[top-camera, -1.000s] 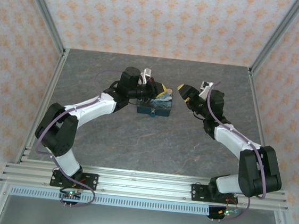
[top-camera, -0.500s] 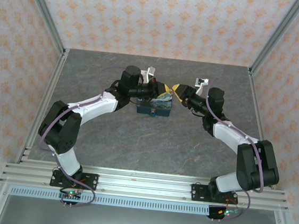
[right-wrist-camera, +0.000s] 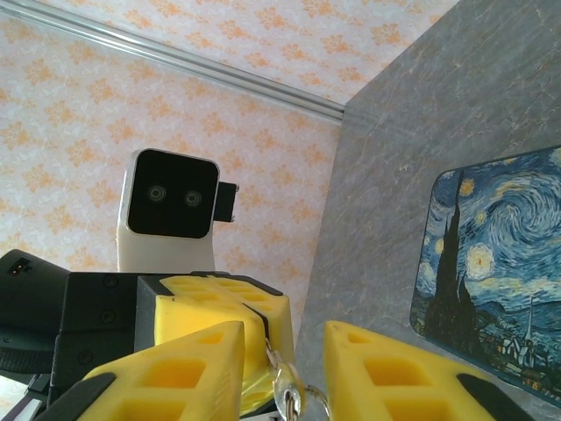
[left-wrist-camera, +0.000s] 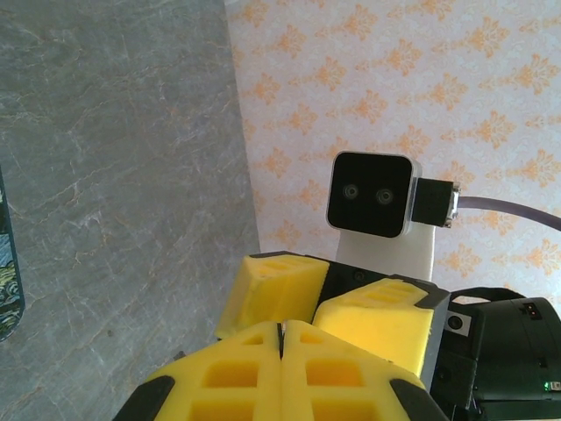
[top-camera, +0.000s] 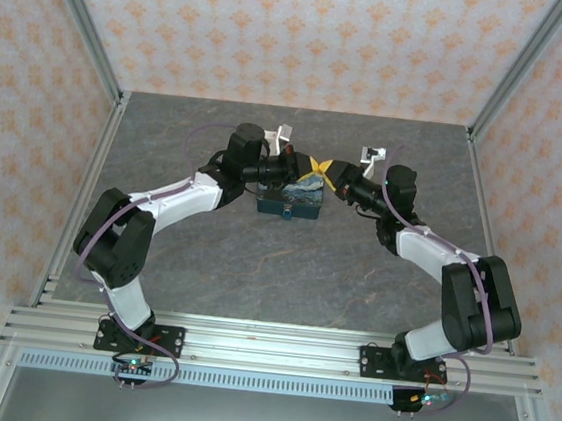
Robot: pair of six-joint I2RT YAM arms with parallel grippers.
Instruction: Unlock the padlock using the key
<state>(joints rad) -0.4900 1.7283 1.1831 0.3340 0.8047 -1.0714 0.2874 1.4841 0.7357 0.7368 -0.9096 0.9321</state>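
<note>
**Key held up between the two grippers, above the box**

The left gripper (top-camera: 308, 165) is clenched: in its own wrist view the two yellow fingers (left-wrist-camera: 219, 373) press flat together with only a thin seam between them. From the right wrist view I judge that it grasps the key (right-wrist-camera: 283, 388), because this tiny pale metal piece hangs just at the tips of those closed fingers. The arm holds it high and turned sideways, probably to offer it to the other arm.

The right gripper (top-camera: 332, 174) is closing. Its fingers stand apart, one at each side of the key, close to it. Whether they touch it I cannot tell. So the key lies between the right fingertips, low in the gap, while the left gripper carries it. This looks like a handover in the air.

The starry-patterned box (right-wrist-camera: 491, 263) lies on the grey table (top-camera: 255, 268), below and just beside the meeting point, apart from both grippers.
</note>
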